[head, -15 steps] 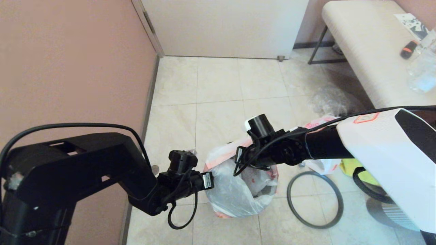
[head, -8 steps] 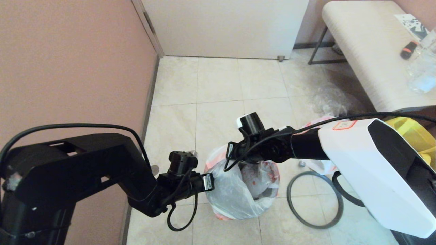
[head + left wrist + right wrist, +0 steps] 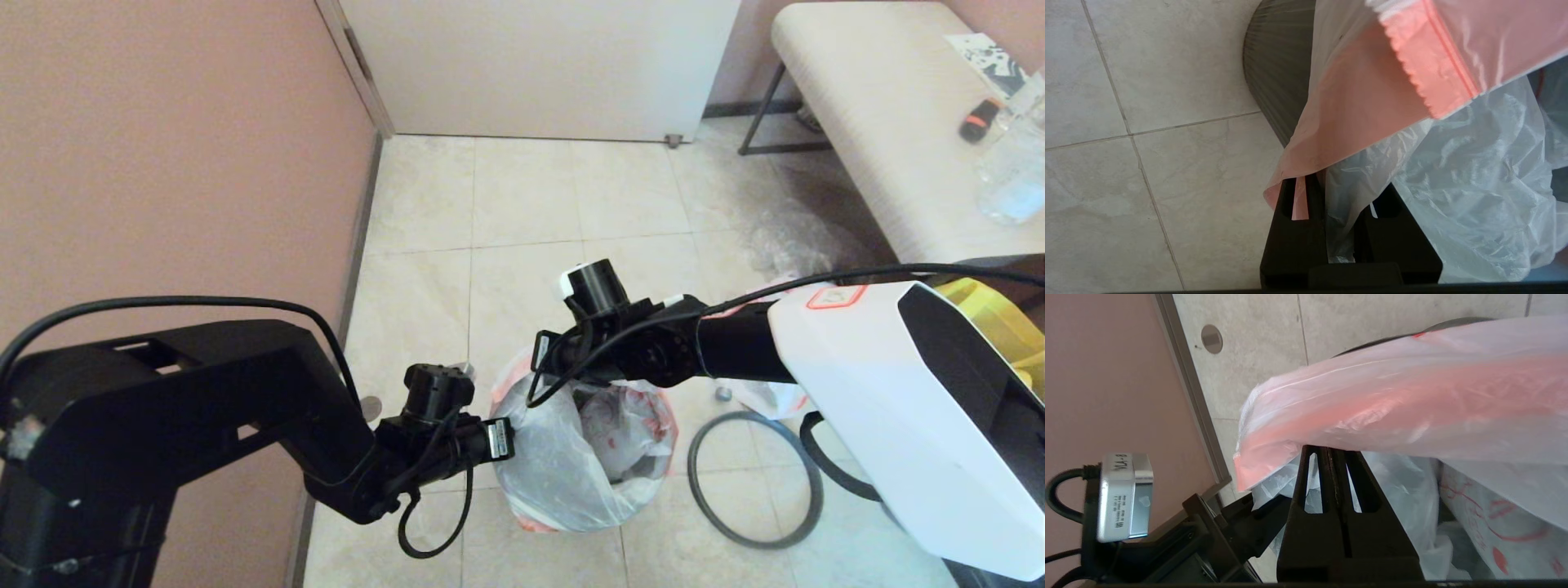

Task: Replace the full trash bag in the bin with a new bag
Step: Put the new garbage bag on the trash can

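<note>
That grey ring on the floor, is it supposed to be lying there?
It looks out of place: the grey hoop lies flat on the tiles beside the bin, not on its rim. Meanwhile the left gripper and right gripper each pinch the bag.

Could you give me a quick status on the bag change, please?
Left gripper shut on new bag edge. Right gripper shut on its far edge. Bag over bin. Hoop lies beside, on floor.
</note>
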Controlling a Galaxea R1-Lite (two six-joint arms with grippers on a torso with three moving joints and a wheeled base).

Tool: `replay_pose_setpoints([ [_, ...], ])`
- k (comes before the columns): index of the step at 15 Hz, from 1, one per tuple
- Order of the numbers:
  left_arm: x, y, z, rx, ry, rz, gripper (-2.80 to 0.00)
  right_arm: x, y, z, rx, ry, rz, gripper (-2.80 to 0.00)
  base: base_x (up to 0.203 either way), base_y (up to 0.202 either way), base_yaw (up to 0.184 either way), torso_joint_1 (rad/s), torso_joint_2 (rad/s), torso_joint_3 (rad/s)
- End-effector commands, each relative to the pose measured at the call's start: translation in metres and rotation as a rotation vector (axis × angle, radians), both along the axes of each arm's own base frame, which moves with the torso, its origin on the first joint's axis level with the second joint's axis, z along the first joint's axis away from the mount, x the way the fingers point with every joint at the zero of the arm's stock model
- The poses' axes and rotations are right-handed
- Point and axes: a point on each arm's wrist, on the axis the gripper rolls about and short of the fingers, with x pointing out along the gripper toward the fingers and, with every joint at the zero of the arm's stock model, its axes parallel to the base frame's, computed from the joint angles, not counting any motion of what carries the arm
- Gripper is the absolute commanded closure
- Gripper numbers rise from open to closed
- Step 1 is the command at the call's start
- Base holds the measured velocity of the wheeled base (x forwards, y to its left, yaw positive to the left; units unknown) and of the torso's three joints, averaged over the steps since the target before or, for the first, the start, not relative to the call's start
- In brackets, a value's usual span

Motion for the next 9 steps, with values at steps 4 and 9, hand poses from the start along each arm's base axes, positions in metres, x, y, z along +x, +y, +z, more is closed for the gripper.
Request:
replay_pose_setpoints([
  [4, -0.002, -0.002, 0.001, -0.004, -0.008, -0.003, 0.0, 0.0, 0.003, 0.006, 0.031, -0.038, 0.002, 0.0, 0.0, 0.0, 0.0, 0.0, 0.0, 0.0],
  [9, -0.011, -0.001, 0.003, -0.029, -0.089, -0.025, 0.0, 0.011, 0.0, 0.003, 0.066, -0.09, -0.017, 0.0, 0.0, 0.0, 0.0, 0.0, 0.0, 0.0],
])
